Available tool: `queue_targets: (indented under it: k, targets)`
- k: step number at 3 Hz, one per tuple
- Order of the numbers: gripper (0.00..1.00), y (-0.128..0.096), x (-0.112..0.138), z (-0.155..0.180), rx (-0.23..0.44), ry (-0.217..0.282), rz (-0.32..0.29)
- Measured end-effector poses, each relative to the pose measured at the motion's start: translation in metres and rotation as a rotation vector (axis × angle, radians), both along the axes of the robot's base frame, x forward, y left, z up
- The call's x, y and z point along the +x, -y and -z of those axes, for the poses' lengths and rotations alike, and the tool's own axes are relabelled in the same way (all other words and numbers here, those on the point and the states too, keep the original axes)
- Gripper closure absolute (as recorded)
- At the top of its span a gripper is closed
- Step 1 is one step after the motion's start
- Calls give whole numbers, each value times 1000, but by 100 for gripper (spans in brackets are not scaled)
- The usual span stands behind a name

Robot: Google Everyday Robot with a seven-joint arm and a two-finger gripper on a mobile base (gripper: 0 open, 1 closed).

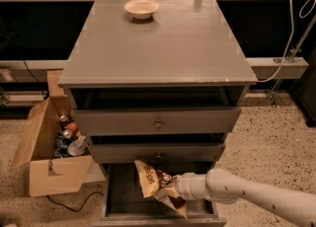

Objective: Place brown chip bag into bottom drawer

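Observation:
The brown chip bag [149, 180], dark brown with tan-yellow ends, hangs tilted over the open bottom drawer [121, 199], its lower end down inside the drawer near the front right. My gripper [171, 192] is at the end of the white arm [247, 196] that reaches in from the lower right. It is shut on the bag's right side and is partly hidden by the bag. The drawer's dark floor shows to the left of the bag.
The grey cabinet top [158, 48] carries a pale bowl [141, 8] at the back. Two shallower knobbed drawers [158, 122] sit slightly pulled out above the bottom one. An open cardboard box [52, 174] with bottles stands on the floor to the left.

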State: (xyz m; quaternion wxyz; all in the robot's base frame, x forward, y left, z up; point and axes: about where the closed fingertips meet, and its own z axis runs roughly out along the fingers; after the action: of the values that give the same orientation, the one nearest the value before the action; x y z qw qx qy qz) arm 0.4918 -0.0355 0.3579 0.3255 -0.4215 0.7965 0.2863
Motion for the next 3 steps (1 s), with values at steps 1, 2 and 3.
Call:
queue_targets:
  k: [1,2,3]
  targets:
    - [100,0,0,0,0,0,0]
    - [100,-8,14,27,-8,1,-12]
    - [100,-15,31,65,-8,-21,-27]
